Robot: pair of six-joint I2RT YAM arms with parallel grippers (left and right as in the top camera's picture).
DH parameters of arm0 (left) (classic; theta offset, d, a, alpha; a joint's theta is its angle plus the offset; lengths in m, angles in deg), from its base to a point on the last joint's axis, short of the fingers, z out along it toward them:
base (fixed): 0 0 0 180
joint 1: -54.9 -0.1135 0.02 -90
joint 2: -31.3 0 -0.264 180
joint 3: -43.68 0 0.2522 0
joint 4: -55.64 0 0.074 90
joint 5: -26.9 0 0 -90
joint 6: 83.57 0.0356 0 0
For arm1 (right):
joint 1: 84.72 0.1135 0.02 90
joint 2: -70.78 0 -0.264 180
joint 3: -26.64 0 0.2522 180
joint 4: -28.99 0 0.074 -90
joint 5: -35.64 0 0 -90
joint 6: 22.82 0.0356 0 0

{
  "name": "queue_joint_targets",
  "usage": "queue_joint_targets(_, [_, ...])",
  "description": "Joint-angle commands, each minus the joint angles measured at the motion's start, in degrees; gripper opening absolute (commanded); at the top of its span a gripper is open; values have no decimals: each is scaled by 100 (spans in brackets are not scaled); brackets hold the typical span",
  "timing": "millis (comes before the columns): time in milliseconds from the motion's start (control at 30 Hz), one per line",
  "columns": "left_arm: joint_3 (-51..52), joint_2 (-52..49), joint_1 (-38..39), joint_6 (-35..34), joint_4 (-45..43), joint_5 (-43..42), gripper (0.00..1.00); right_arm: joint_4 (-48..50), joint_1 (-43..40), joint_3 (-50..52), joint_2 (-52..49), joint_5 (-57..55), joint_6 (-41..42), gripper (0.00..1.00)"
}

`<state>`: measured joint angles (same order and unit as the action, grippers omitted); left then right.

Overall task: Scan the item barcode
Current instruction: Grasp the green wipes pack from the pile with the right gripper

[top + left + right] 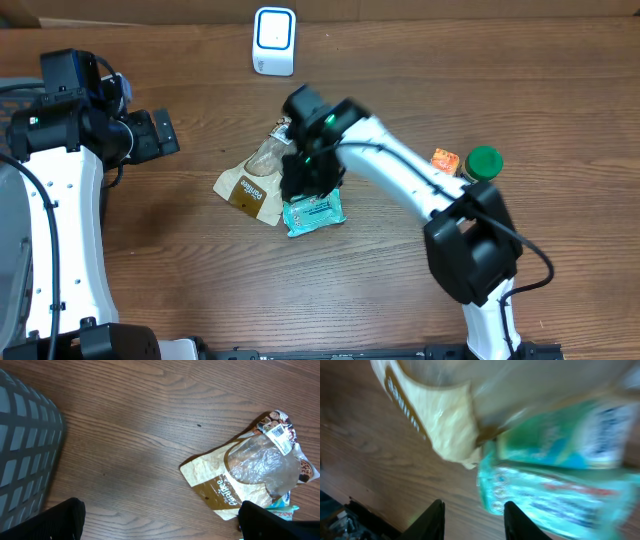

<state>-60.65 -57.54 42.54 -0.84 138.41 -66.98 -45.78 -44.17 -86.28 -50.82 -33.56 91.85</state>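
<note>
A teal packet (314, 213) lies flat on the wooden table, partly overlapping a brown-and-clear snack bag (255, 180). My right gripper (310, 180) hangs low over both. In the blurred right wrist view its jaws (475, 515) stand apart over bare wood, with the teal packet (560, 485) just to their right and the snack bag (445, 425) above. Nothing sits between the fingers. My left gripper (165, 130) is wide open at the left, above the table. The left wrist view has the gripper (160, 525) empty and the snack bag (250, 470) with a white barcode label (280, 437). A white scanner (274, 40) stands at the back.
A small orange box (445, 160) and a green-lidded jar (483, 163) sit to the right, beside the right arm. A grey mesh basket (25, 450) lies at the far left edge of the table.
</note>
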Motion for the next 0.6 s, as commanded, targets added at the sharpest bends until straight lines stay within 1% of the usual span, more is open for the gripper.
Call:
queue_joint_targets(0, [-33, 35, 39, 68, -4, -20, 100, 256, 208, 348, -4, -98, 761, 32])
queue_joint_targets(67, [-33, 35, 39, 68, -4, -20, 100, 382, 295, 505, -4, -166, 1003, 31])
queue_joint_targets(267, [-33, 35, 39, 68, -4, -20, 100, 361, 323, 796, -4, -278, 1029, 31])
queue_joint_targets(567, [-33, 35, 39, 68, -4, -17, 100, -610, 37, 824, -4, -1248, 962, 32])
